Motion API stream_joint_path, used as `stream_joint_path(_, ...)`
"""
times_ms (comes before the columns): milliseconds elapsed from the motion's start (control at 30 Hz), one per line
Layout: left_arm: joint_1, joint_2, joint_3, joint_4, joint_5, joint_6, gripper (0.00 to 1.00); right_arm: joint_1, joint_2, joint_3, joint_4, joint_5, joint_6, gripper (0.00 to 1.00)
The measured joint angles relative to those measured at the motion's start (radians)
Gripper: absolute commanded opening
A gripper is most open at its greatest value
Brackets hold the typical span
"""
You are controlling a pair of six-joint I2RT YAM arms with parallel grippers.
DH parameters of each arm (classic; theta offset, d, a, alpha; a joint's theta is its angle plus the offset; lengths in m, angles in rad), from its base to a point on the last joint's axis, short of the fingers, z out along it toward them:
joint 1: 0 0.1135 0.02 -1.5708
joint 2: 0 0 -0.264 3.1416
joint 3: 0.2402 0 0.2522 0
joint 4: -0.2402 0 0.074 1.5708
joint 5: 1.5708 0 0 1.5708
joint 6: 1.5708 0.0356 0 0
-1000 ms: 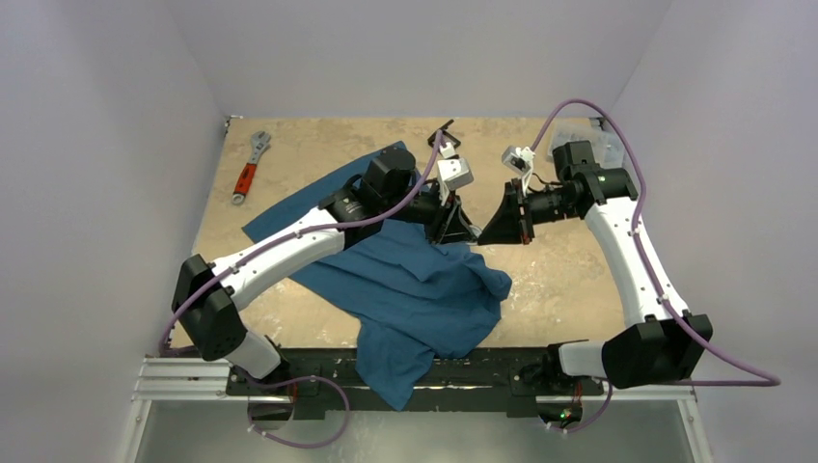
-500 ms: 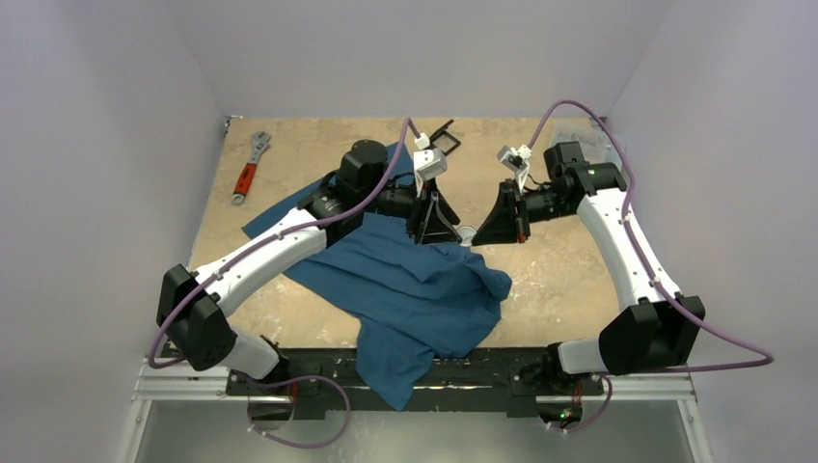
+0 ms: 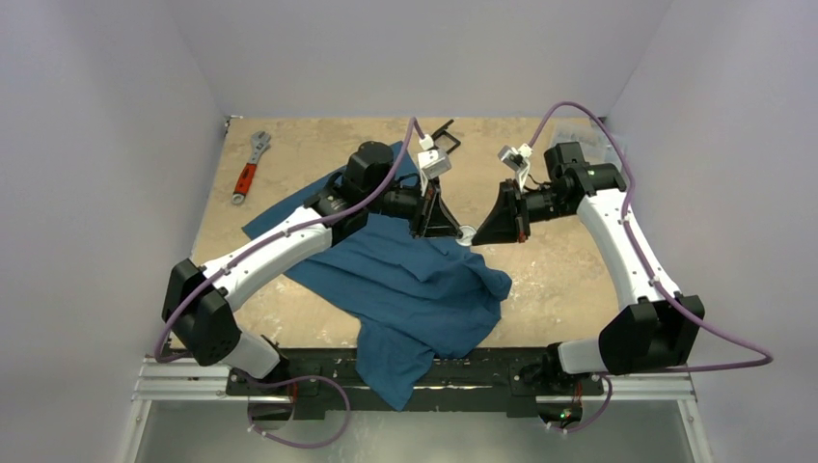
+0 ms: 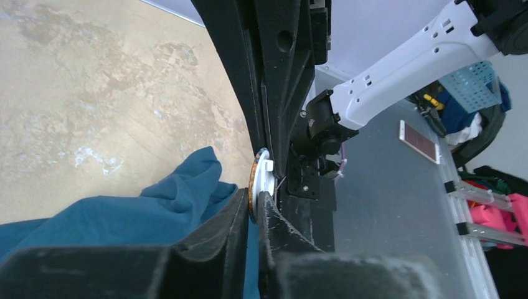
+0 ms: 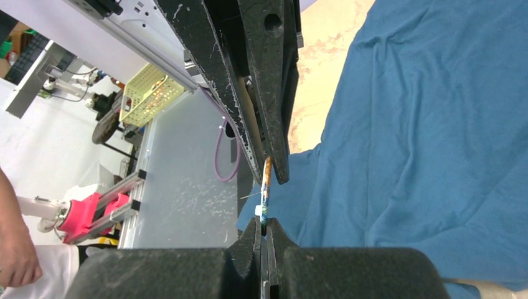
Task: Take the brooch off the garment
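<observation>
Between the two wrists, over the middle of the table, your left gripper has just closed back down from a wider gape and now pinches the edge of the brooch. Your right gripper stays clamped tight on the disc's opposite edge. Both arms now share the brooch, just above the far hem of the garment, so the pull-apart looks ready to start; whether the pin is free of the cloth, you cannot tell.

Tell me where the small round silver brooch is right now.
In the top view the small round silver brooch sits mid-table between the left gripper and the right gripper, pinched by both at the dark teal T-shirt's far edge.
</observation>
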Motion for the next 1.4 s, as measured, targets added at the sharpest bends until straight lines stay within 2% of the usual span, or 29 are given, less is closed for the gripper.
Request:
stream_joint_path(33,-0.002,0.003,0.0,0.002,0.003,-0.009,0.0,-0.001,0.0,0.0,0.002,0.004,0.0,0.02)
stream_joint_path(133,0.0,0.012,0.004,0.008,0.006,-0.046,0.0,-0.002,0.0,0.0,0.006,0.018,-0.003,0.26)
stream_joint_path(200,0.007,0.017,0.001,0.032,0.006,-0.095,0.0,-0.004,0.0,0.0,0.012,0.018,0.006,0.35)
stream_joint_path(400,0.058,0.027,-0.042,0.177,-0.013,-0.287,0.0,-0.032,-0.002,-0.003,0.069,0.034,0.067,0.57)
stream_joint_path(567,0.092,0.042,-0.068,0.284,-0.051,-0.426,0.0,-0.059,-0.068,-0.084,0.292,0.069,0.29,0.68)
stream_joint_path(733,0.097,0.054,-0.084,0.376,-0.069,-0.525,0.0,-0.057,-0.225,-0.26,0.731,0.14,0.681,0.69)
stream_joint_path(967,0.097,0.072,-0.098,0.503,-0.093,-0.621,0.0,-0.057,-0.274,-0.323,1.107,0.19,1.009,0.65)
stream_joint_path(1100,0.098,0.096,-0.098,0.56,-0.107,-0.659,0.0,-0.057,-0.275,-0.347,1.218,0.201,1.108,0.58)
stream_joint_path(1233,0.1,0.104,-0.098,0.588,-0.117,-0.683,0.0,-0.057,-0.274,-0.35,1.279,0.217,1.164,0.44)
stream_joint_path(1400,0.101,0.104,-0.098,0.612,-0.117,-0.689,0.0,-0.058,-0.268,-0.369,1.347,0.229,1.221,0.38)
